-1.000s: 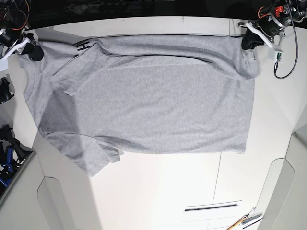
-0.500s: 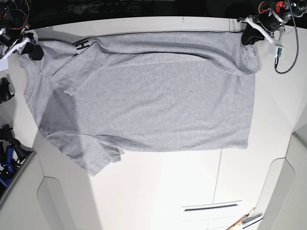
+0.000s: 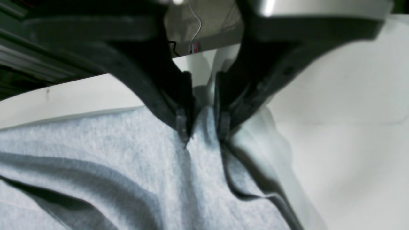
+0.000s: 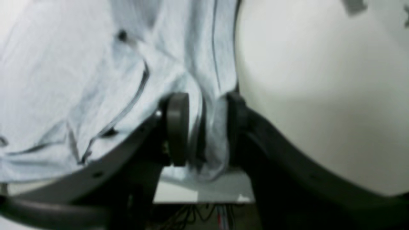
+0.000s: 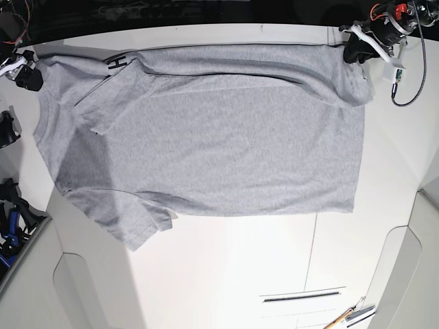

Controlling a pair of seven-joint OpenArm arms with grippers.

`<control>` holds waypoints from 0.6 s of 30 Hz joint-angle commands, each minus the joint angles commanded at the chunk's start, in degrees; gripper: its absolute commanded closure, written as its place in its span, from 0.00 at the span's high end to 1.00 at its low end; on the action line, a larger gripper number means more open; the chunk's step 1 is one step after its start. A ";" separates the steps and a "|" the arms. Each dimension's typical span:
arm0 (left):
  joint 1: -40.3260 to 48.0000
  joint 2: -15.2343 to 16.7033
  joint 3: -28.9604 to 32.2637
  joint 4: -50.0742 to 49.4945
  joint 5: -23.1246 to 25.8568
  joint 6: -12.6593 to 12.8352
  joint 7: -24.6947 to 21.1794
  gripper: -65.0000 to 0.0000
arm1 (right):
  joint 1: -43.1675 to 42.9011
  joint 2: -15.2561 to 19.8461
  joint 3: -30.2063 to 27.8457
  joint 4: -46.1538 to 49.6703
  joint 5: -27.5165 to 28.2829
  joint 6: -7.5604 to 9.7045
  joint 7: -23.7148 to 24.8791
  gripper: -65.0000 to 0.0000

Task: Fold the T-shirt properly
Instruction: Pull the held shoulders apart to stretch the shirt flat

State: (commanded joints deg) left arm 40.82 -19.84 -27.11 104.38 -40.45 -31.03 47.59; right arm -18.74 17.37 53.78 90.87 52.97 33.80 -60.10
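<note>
We see the T-shirt point(image 5: 219, 137) spread plain side up across the far half of the white tabletop point(image 5: 226, 274), its top edge running along the far edge. A strip of black lettering point(image 5: 118, 64) shows where the fabric turns over near the far corner on the base view's left. One sleeve point(image 5: 130, 223) lies flat, pointing toward the near edge on that same side.

The left gripper point(image 3: 200, 131) sits at the far corner on the base view's right. In the left wrist view its jaws are drawn narrow, with a ridge of the grey cloth pinched between the fingertips point(image 3: 182, 123); folds run away from the grip.

The right gripper point(image 4: 202, 127) sits at the opposite far corner. In the right wrist view its jaws close on a bunched fold of the shirt, with a hemmed edge running just beside the grip.

A pencil-like tool point(image 5: 343, 317) lies near the tabletop's near edge, well apart from the shirt.
</note>
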 joint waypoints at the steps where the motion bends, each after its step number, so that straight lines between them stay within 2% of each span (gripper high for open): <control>1: 0.00 0.00 -1.22 0.44 0.00 0.00 0.00 0.23 | 0.00 0.22 0.11 0.00 -0.07 0.00 0.26 0.30; 6: -0.02 -0.02 -8.02 5.27 -0.07 0.00 0.02 0.24 | 0.31 1.20 0.22 0.00 -0.17 0.00 3.08 0.30; 9: -0.02 -0.07 -10.62 7.87 -0.96 -0.04 0.07 0.39 | 2.25 2.25 0.26 0.00 -1.16 -0.15 3.50 0.30; 11: 0.00 -0.02 -10.73 8.13 -2.95 -0.07 0.04 0.45 | 3.93 2.67 0.26 -0.02 -1.60 -0.17 3.50 0.30; 15: -0.02 -0.02 -10.62 8.13 -3.32 0.00 -1.55 0.45 | 7.21 2.62 -0.24 -0.02 -1.81 -0.17 3.52 0.30; 18: -0.24 -0.04 -10.71 8.13 -0.13 2.64 -2.16 0.45 | 9.40 2.64 -1.14 -0.02 -3.78 -0.17 4.48 0.30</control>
State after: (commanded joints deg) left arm 40.58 -19.88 -37.82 112.51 -40.58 -28.38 45.43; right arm -9.34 20.01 52.64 90.85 49.19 33.63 -55.61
